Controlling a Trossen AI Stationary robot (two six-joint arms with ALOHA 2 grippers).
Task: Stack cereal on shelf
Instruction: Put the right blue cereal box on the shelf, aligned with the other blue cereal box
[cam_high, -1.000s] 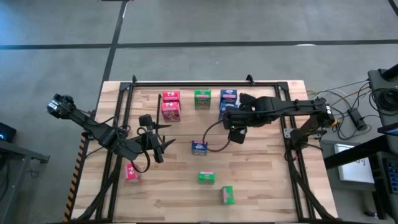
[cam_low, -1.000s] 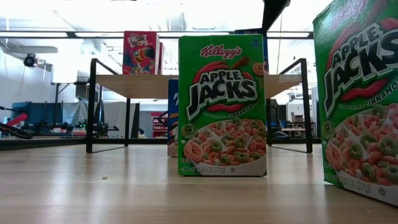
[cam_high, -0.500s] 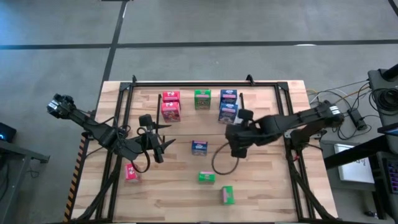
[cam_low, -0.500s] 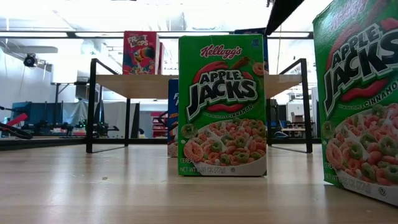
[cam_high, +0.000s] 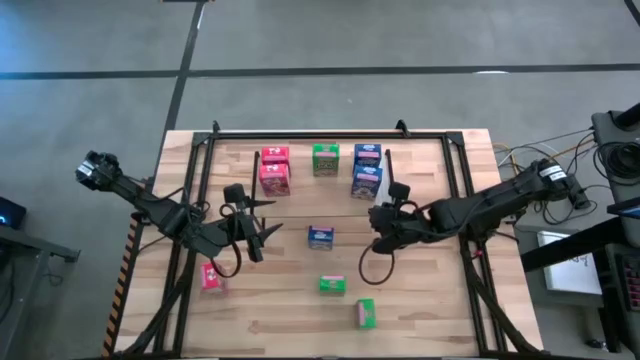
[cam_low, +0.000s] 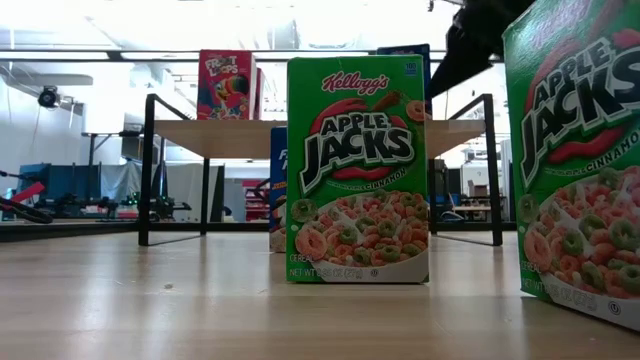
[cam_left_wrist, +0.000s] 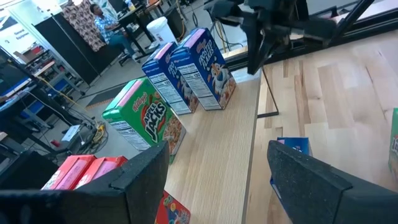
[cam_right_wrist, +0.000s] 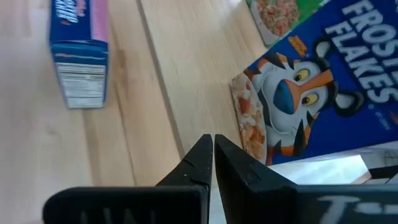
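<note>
On the pale wood surface (cam_high: 430, 300), with grey floor and cluttered workbenches around, the right gripper (cam_high: 378, 243), pinched shut and empty, hangs just right of a lone blue cereal box (cam_high: 320, 237), while the left gripper (cam_high: 268, 236) waits wide open to its left.

Our left gripper (cam_high: 262, 236) hangs with fingers spread wide, nothing between its jaws; our right gripper (cam_high: 381, 222) hangs pinched together, empty.
</note>
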